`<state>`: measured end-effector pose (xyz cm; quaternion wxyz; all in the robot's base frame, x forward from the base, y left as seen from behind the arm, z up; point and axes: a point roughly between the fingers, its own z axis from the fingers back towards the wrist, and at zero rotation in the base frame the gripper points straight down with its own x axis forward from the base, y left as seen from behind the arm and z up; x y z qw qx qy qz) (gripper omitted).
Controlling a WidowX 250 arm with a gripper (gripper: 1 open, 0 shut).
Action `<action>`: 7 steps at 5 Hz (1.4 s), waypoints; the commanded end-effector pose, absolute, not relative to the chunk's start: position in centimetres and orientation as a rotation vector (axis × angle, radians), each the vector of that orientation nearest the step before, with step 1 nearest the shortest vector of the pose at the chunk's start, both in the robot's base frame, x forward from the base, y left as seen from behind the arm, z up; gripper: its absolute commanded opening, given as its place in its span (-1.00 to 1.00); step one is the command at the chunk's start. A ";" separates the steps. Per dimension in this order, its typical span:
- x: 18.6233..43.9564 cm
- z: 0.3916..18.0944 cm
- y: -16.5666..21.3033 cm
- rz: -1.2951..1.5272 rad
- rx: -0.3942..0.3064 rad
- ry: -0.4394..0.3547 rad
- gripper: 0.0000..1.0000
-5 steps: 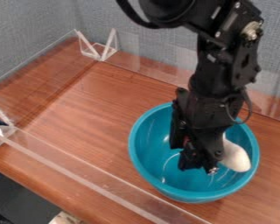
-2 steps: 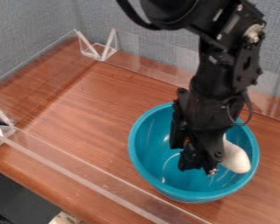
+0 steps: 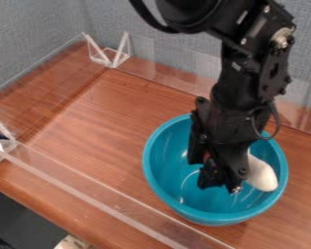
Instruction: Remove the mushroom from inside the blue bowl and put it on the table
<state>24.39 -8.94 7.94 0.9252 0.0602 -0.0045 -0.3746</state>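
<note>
The tool (image 3: pixel 220 181) dips into the bowl (image 3: pixel 155 177), presumably to lift the mushroom (image 3: pixel 260 175) out to the bench (image 3: pixel 104 122), its pale part showing at the bowl's right side (whether the jaws grip it or stand open, I cannot tell).
</note>
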 end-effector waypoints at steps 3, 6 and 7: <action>24.8 9.3 -9.3 -0.791 0.137 -0.074 -1.00; 25.1 9.3 -8.9 -0.800 0.152 -0.072 -1.00; 25.2 9.4 -8.6 -0.800 0.157 -0.070 -1.00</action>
